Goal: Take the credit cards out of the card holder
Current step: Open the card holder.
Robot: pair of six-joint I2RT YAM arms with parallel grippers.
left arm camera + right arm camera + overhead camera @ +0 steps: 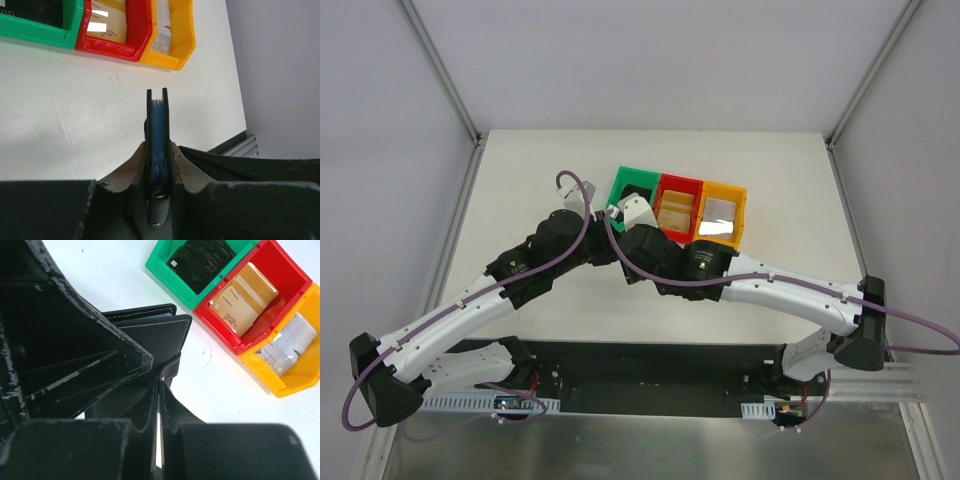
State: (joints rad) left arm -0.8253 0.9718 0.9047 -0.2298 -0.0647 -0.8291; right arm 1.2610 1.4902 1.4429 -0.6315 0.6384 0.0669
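Left gripper (158, 150) clamped the card holder (158, 114) edge-on. Right gripper (160, 386) was pinched shut at its flap, though any hold was unclear. Both arms reached inward, wrists meeting near the green bin (620, 185).

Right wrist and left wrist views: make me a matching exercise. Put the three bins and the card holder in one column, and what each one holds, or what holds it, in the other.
Things:
1. green bin
2. red bin
3. yellow bin
4. card holder

States:
A. tan cards inside
B. clamped edge-on in the left gripper
C. black card inside
D. silvery cards inside

Pairs: 1-C, 2-A, 3-D, 4-B.
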